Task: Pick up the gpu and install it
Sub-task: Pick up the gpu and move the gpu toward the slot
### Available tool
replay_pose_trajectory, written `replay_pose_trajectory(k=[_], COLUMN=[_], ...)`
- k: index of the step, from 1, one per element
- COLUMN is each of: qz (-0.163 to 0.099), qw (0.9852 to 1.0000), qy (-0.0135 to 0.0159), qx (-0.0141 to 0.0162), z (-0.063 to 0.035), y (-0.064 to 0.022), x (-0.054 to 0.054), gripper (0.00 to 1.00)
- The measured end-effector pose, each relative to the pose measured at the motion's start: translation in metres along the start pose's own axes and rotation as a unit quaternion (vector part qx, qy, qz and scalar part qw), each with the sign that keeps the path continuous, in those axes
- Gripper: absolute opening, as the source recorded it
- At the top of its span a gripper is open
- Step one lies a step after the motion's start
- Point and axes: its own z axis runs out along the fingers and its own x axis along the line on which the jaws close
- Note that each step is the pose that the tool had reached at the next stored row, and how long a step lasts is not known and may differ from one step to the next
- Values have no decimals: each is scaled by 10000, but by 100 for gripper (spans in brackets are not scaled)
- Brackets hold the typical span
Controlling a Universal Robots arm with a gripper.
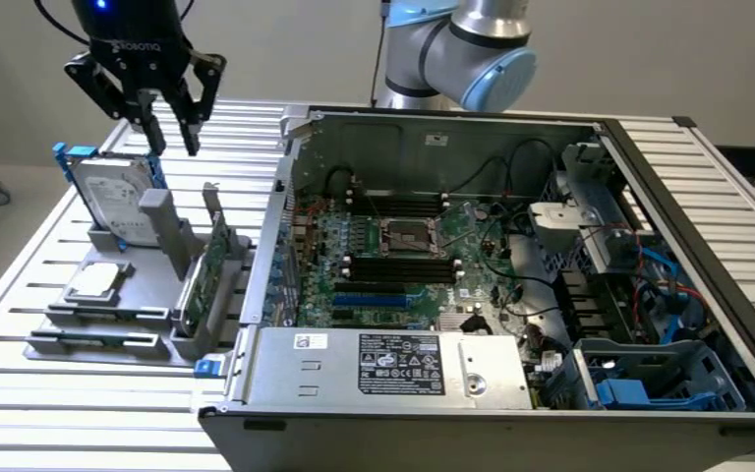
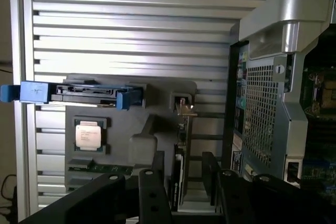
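The jaws hang apart and empty, high over the far end of the grey holder [image 1: 157,221] that sits on the slatted desk [image 1: 36,393]; nothing is gripped or touched. The gpu [image 1: 204,280] is below the jaws, standing on its long edge in a slot of that holder, green board upright; in the exterior view it sits lower in the picture than the jaws and a little toward the computer case [image 1: 286,147]. In the wrist view its thin top edge runs straight into the gap between the two jaws, one jaw to either side of the card's line; so its long axis appears to lie level and to pass through the gap, and the jaws would close across its thickness rather than along its length. They look well above the card, not yet down around it. On the other side of the jaws from the case, a hard drive [image 1: 113,197] in a blue frame stands upright in the same holder; a small square processor chip [image 1: 94,282] lies flat just in front of it. The gpu is not yet lifted; the open case holds no card.
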Motion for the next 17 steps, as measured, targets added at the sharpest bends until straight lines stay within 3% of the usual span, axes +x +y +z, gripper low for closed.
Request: replay_pose_trajectory(k=[9,17], qz=[-1,11], qw=[10000,10000], qy=[21,18], qx=[0,0], z=[169,317], y=[-403,-614], x=[20,28], gripper=[42,42])
